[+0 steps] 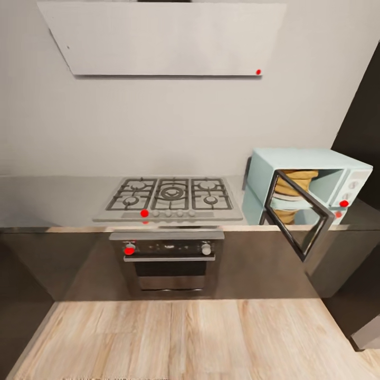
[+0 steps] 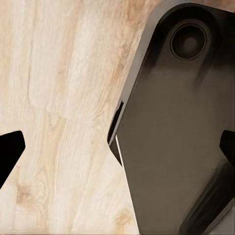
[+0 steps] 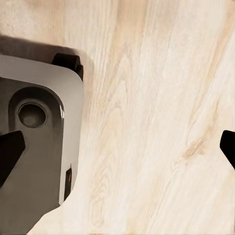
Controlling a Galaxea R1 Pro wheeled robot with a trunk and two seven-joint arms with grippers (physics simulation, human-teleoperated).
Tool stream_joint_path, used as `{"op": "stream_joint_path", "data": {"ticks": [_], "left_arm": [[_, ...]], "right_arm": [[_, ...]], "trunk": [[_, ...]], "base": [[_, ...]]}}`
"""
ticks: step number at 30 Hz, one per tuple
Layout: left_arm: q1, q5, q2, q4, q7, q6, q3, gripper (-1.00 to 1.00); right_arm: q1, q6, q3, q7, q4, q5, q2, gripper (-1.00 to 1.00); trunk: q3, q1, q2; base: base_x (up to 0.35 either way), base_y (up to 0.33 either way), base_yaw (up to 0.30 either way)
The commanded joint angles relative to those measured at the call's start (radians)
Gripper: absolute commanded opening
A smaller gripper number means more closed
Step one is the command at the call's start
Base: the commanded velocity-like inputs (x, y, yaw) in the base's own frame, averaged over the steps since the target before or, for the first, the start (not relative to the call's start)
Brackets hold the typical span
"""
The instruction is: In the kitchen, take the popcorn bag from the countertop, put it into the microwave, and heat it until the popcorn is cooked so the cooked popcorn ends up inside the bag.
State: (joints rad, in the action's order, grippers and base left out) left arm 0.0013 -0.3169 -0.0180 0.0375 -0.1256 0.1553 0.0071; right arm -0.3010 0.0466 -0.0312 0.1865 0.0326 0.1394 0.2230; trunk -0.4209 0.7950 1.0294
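Popcorn bag (image 1: 296, 195) already sits inside the microwave (image 1: 306, 182), which stands on the bench (image 1: 58, 200) just right of the hob (image 1: 169, 198). Door (image 1: 298, 221) stands swung open sideways. Loading looks done; step in hand is closing up. Both hands, left hand (image 2: 117, 152) and right hand (image 3: 117, 152), point at the floor, spread wide, empty (well clear of the microwave). Next: reach over, swing the door shut, then the knobs (image 1: 352, 184).

Both arms hang down, the left pincer (image 2: 117, 149) and the right pincer (image 3: 117, 149) each spread wide with nothing between their dark fingertips, the robot's grey base beneath them.
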Motion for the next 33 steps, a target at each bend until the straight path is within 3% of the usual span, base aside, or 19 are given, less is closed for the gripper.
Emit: {"op": "stream_joint_path", "data": {"ticks": [1, 6, 12, 17, 19, 20, 24, 26, 33], "left_arm": [[0.0, -0.003, 0.0, 0.001, -0.002, 0.002, 0.001, 1.0], [0.0, -0.006, 0.002, 0.0, -0.006, 0.001, 0.005, 1.0], [0.0, -0.041, 0.003, -0.001, -0.012, 0.001, 0.006, 1.0], [0.0, -0.044, 0.003, -0.001, -0.012, 0.001, 0.004, 1.0], [0.0, -0.045, 0.003, -0.001, -0.012, 0.001, 0.004, 1.0], [0.0, -0.045, 0.003, -0.001, -0.012, 0.001, 0.004, 1.0], [0.0, -0.045, 0.002, -0.001, -0.012, 0.001, 0.004, 1.0], [0.0, -0.045, 0.002, -0.001, -0.012, 0.001, 0.004, 1.0], [0.0, -0.045, 0.003, -0.001, -0.012, 0.001, 0.004, 1.0]], "right_arm": [[-0.001, 0.001, -0.003, 0.003, 0.001, 0.006, -0.001, 1.0], [-0.001, 0.0, -0.003, 0.002, 0.001, 0.006, -0.002, 1.0], [-0.001, 0.002, -0.003, 0.003, 0.001, 0.006, -0.002, 1.0], [-0.001, 0.001, -0.001, 0.003, 0.001, 0.005, -0.009, 1.0], [-0.001, 0.0, 0.0, 0.003, 0.0, 0.007, -0.068, 1.0], [-0.001, 0.0, 0.0, 0.004, -0.001, 0.008, -0.112, 1.0], [-0.001, 0.001, 0.0, 0.004, 0.0, 0.006, -0.228, 1.0], [-0.001, 0.0, 0.001, 0.004, 0.0, 0.008, -0.242, 1.0], [-0.001, 0.0, -0.002, 0.003, 0.0, 0.007, -0.237, 1.0]], "trunk": [[-0.001, 0.0, 0.001], [-0.001, 0.0, 0.001], [-0.001, 0.0, 0.001], [-0.001, 0.0, 0.001], [-0.001, 0.0, 0.001], [-0.001, 0.0, 0.001], [-0.001, 0.0, 0.001], [-0.001, 0.0, 0.001], [-0.001, 0.0, 0.001]], "base": [[0.0, 0.0, 0.264], [0.0, 0.0, 0.065], [0.0, -0.011, 0.003], [0.0, -0.224, 0.0], [0.0, -0.278, 0.0], [0.0, -0.281, 0.0], [0.0, -0.283, 0.0], [0.0, -0.283, 0.0], [0.0, -0.283, 0.0]]}}
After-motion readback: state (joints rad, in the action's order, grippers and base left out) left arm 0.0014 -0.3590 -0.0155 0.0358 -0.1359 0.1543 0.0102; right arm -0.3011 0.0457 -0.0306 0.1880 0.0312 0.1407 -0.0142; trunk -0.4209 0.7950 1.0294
